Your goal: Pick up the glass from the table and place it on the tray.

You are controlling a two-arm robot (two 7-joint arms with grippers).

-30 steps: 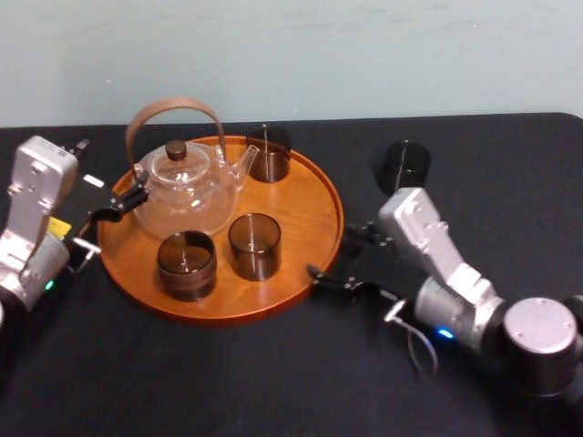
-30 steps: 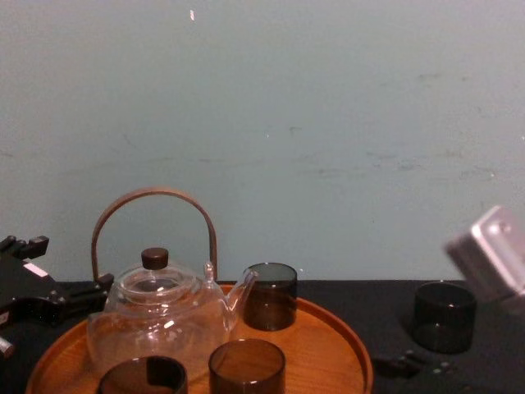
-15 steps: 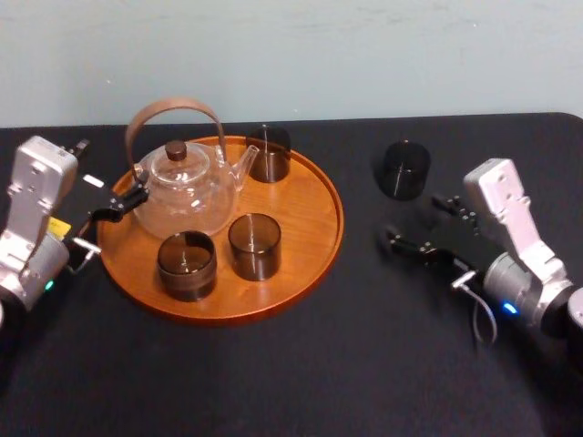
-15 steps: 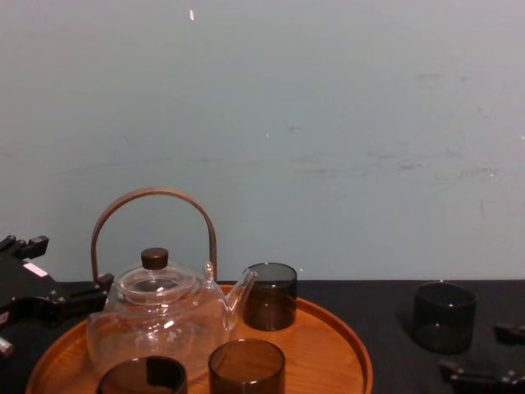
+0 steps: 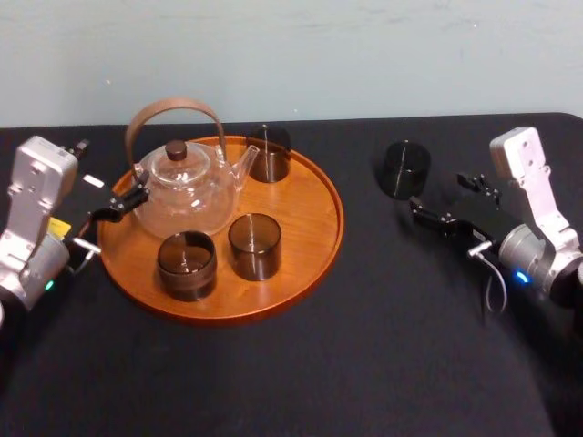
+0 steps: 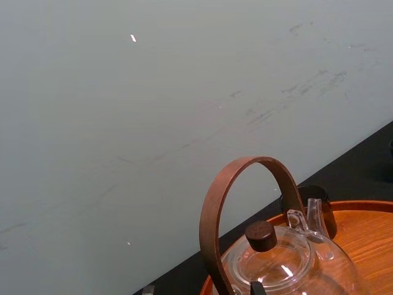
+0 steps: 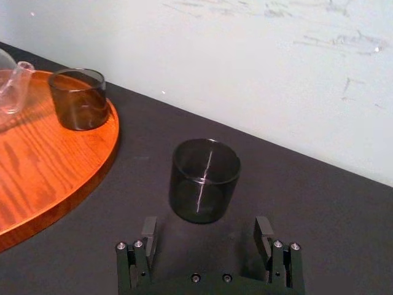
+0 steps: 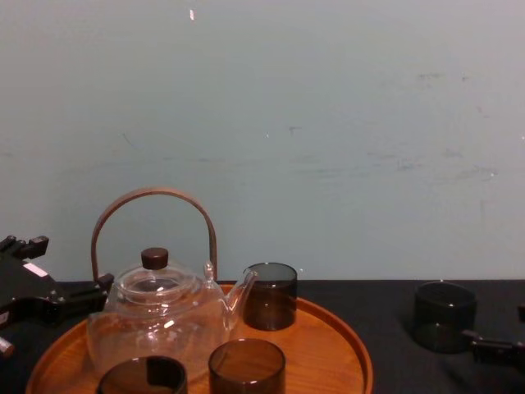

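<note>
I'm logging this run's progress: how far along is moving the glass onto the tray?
Done: three glasses sit on the tray beside the teapot. In hand: the right gripper, open, is lined up with the last glass on the table, not touching it. Left: close on it, lift, set it on the tray. The left gripper sits parked, open, at the tray's left edge.

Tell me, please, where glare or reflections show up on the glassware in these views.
Right wrist view: a thin bright vertical streak runs down the glass on the table. Left wrist view: small white glints on the teapot dome. Chest view: similar glints on its belly. Head view: faint sheen on its body.
</note>
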